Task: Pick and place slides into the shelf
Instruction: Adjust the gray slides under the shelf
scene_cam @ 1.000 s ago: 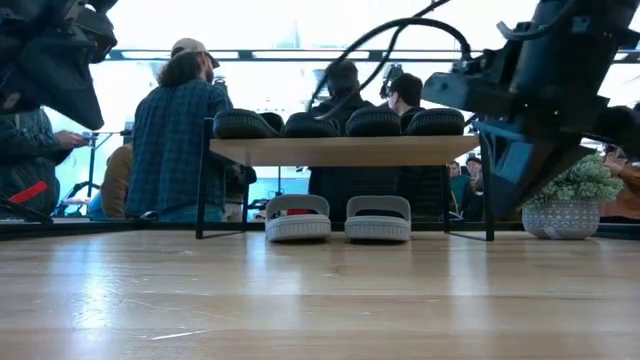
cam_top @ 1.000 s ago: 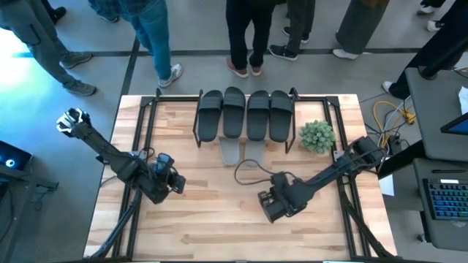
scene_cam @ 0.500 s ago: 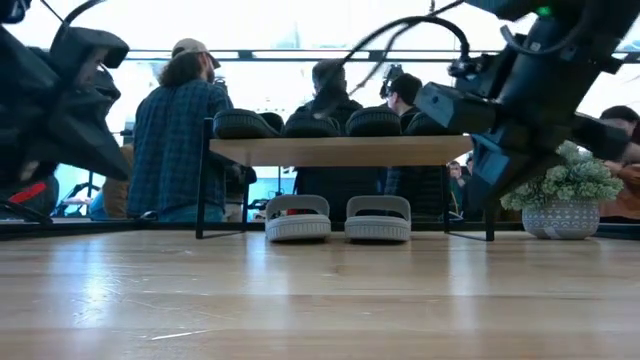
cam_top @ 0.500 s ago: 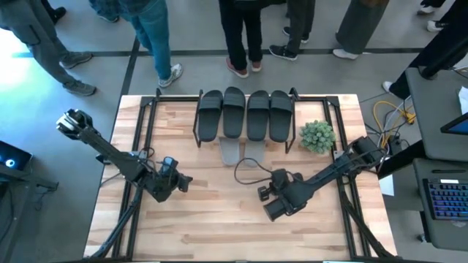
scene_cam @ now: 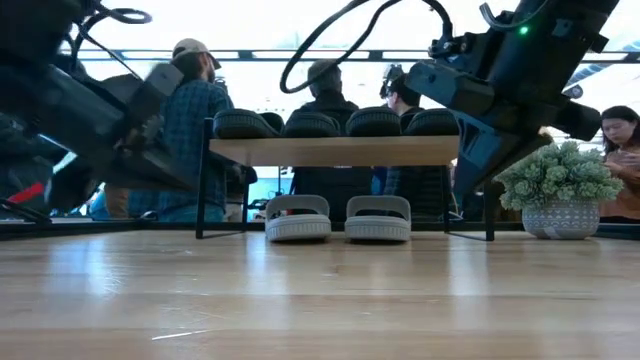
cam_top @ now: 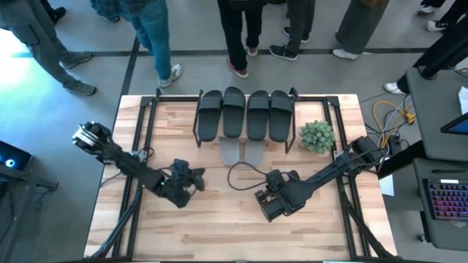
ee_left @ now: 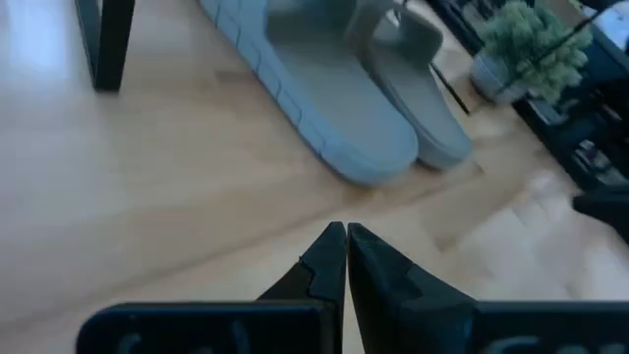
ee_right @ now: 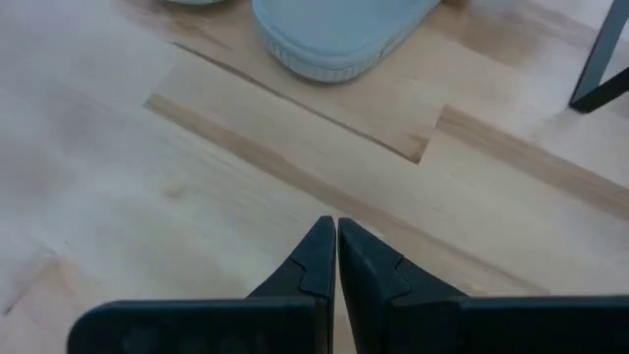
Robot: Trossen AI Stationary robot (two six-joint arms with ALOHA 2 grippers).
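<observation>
both pincers are clenched on nothing. left pincer hangs low over the bare surface, its tips pressed together, pointing toward the two light slides just ahead. right pincer sits the same way, tips together, with one light slide's end a little beyond it.

from above, left pincer is in front of the shelf's left end and right pincer in front of its right half, each near the shelf but not touching it.

four dark slides lie side by side on the top board; the light pair rests beneath it on the lower level, between the legs.

by my reading the light pair still sticks out in front of the shelf, so placing looks unfinished. the next move likely calls for moving the left pincer in to the light pair and drawing only the right arm clear without brushing the plant.
</observation>
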